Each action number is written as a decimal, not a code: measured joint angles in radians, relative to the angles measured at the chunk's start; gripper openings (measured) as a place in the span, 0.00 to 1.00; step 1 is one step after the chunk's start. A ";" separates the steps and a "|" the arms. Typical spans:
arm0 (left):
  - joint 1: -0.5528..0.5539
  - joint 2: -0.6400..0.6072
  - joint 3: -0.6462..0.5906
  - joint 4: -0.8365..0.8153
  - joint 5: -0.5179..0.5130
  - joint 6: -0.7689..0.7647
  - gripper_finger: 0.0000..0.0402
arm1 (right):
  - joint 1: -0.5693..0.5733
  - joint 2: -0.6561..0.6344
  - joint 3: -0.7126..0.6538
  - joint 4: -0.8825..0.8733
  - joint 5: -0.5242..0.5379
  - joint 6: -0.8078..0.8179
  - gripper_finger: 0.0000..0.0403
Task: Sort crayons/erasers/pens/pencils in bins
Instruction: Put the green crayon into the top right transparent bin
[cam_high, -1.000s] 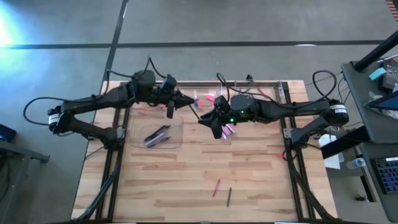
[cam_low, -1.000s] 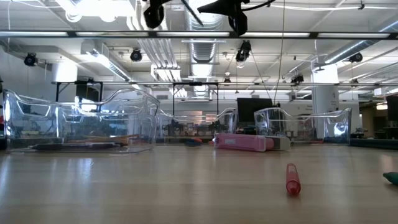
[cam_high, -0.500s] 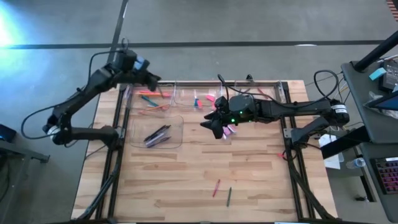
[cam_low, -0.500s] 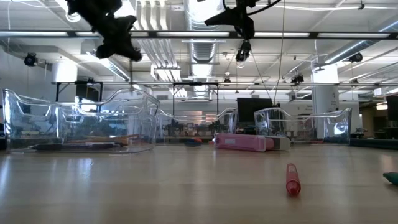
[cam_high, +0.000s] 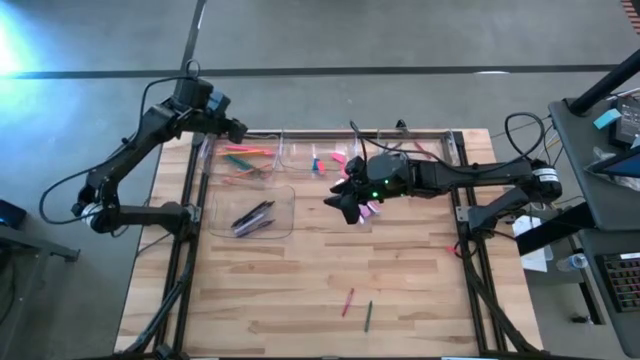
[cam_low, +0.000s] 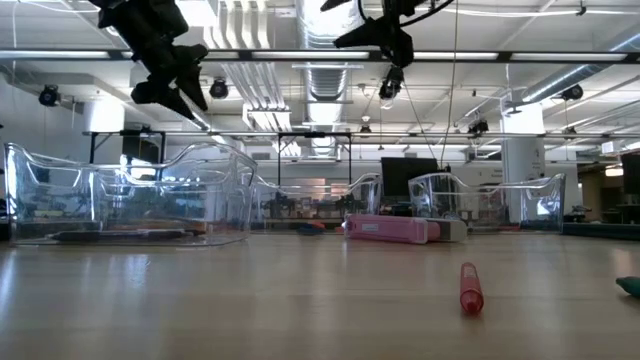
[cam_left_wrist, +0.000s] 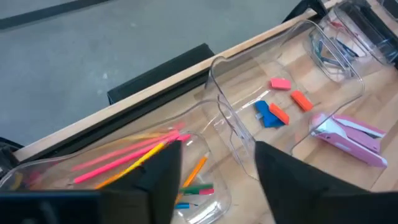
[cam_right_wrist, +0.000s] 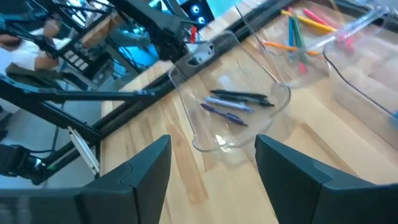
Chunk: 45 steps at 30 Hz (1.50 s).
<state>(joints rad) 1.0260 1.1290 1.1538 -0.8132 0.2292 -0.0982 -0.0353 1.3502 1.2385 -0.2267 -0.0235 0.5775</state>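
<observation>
Clear bins (cam_high: 250, 165) line the desk's (cam_high: 330, 260) far edge, holding sorted sticks and erasers (cam_left_wrist: 273, 112); a red crayon (cam_high: 348, 301) lies loose well nearer the front. Left gripper (cam_high: 236, 130) hovers behind the bins, jaws spread, empty. Right gripper (cam_high: 340, 205) beside them, jaws spread; best it descends squarely over the crayon. No readable writing

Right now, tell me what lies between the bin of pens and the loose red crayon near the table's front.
In the high view, only bare wood lies between the bin of pens and the red crayon.
</observation>
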 joint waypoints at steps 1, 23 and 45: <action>0.000 0.000 0.001 0.000 0.000 0.000 0.49 | 0.000 0.000 0.000 -0.017 -0.001 0.003 0.55; -0.239 -0.219 0.003 0.406 0.219 -0.080 0.56 | 0.473 0.127 -0.244 -0.346 -0.002 0.958 0.54; -0.263 -0.183 0.001 0.407 0.359 -0.071 0.56 | 0.626 0.703 0.281 -0.568 -0.087 1.302 0.54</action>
<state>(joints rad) 0.7628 0.9463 1.1549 -0.4059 0.5884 -0.1688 0.5905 2.0534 1.5190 -0.7949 -0.1105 1.8797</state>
